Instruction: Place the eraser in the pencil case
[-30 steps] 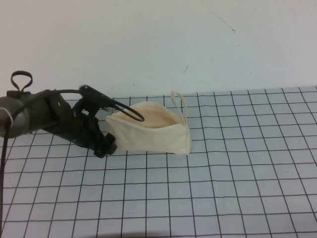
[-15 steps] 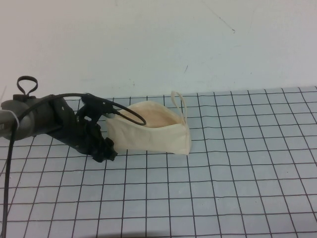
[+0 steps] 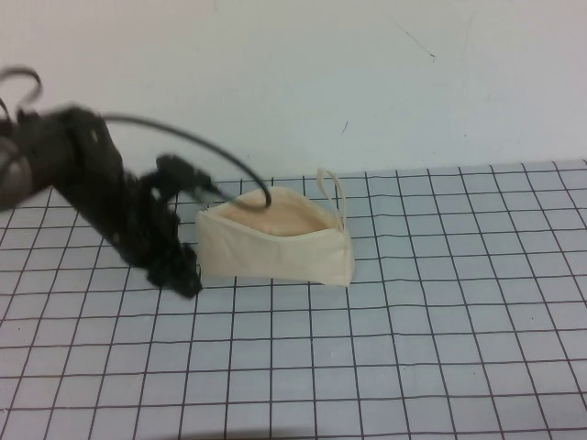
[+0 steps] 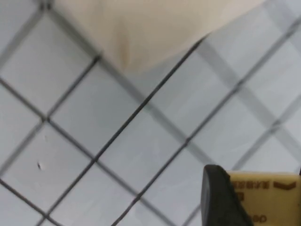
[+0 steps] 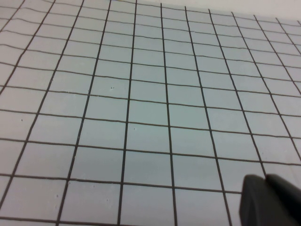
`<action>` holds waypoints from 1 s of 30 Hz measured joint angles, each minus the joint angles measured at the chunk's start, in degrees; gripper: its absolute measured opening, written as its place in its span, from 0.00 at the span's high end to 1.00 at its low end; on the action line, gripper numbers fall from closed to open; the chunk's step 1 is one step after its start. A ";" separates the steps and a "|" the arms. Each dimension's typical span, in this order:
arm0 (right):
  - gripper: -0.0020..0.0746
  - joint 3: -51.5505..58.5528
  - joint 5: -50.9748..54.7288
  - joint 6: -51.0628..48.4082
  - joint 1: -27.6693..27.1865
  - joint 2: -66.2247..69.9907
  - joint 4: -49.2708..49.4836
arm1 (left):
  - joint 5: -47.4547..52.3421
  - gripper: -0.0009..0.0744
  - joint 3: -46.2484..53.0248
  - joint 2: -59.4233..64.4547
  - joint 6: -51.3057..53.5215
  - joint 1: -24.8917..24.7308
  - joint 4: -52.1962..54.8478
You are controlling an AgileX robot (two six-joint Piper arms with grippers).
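Observation:
The cream pencil case (image 3: 275,246) stands on the grid mat with its mouth open upward and a loop strap (image 3: 332,188) at its far end. My left gripper (image 3: 183,278) is low at the pouch's left end, blurred by motion. In the left wrist view it is shut on the tan-yellow eraser (image 4: 268,197), held against a black finger (image 4: 217,197), above the mat with the pouch's corner (image 4: 141,33) beyond it. My right gripper (image 5: 272,201) shows only in its own wrist view, its fingers pressed together over bare mat.
The grid mat (image 3: 440,321) spreads in front of and to the right of the pouch. A white wall (image 3: 293,82) rises behind it. The left arm's cable (image 3: 197,147) arcs over the pouch's left end.
My left arm has swung upward and steeper, its rear rising towards the upper left, while the gripper tip stays low beside the pouch's left end. The pouch has not moved.

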 joint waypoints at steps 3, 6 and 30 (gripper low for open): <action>0.97 0.00 0.00 0.00 0.00 0.00 0.00 | 4.85 0.62 -6.53 -2.64 1.53 0.00 -5.06; 0.97 0.00 0.00 0.00 0.00 0.00 0.00 | 3.87 0.62 -11.74 -3.71 4.72 0.00 -15.97; 0.97 0.00 0.00 0.00 0.00 0.00 0.00 | 3.41 0.87 -24.17 -11.33 -0.36 -0.67 -11.57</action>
